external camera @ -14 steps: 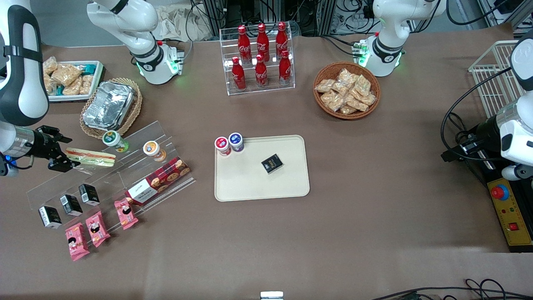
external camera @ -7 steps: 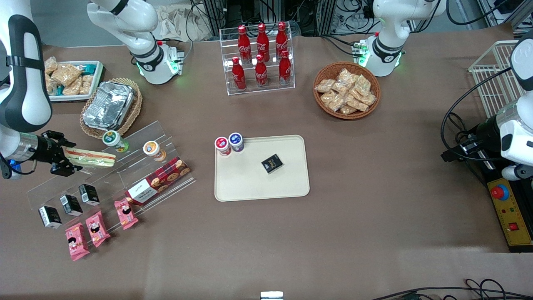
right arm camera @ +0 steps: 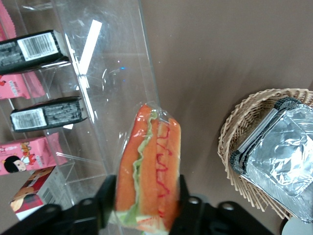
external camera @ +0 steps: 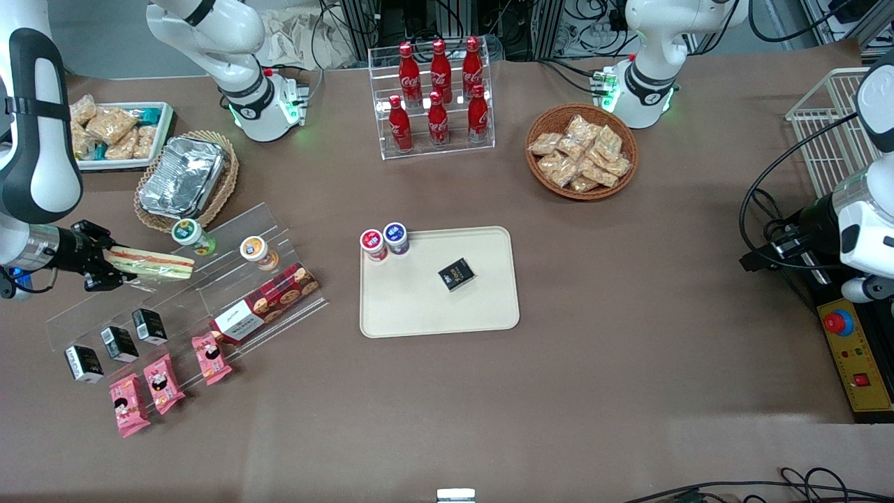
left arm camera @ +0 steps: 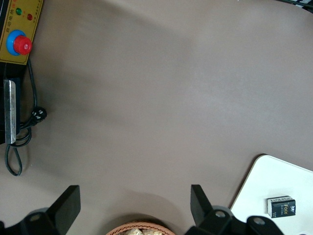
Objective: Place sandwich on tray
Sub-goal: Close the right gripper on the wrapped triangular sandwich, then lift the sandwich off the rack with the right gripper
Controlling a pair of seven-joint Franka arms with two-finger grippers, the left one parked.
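Gripping sandwich (right arm camera: 149, 169), end effector (right arm camera: 144, 203).

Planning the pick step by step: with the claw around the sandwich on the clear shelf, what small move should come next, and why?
Probably close fully and lift straight up. The claw has a finger on each side of the sandwich, which rests on the top step of the clear shelf. Whether the grip is firm is unclear. The tray lies toward the table's middle, so the sandwich must clear the shelf first.

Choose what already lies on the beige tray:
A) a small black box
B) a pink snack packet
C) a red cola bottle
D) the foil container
A: a small black box lies on the tray; the sandwich sits between the end effector's fingers at the acrylic rack.
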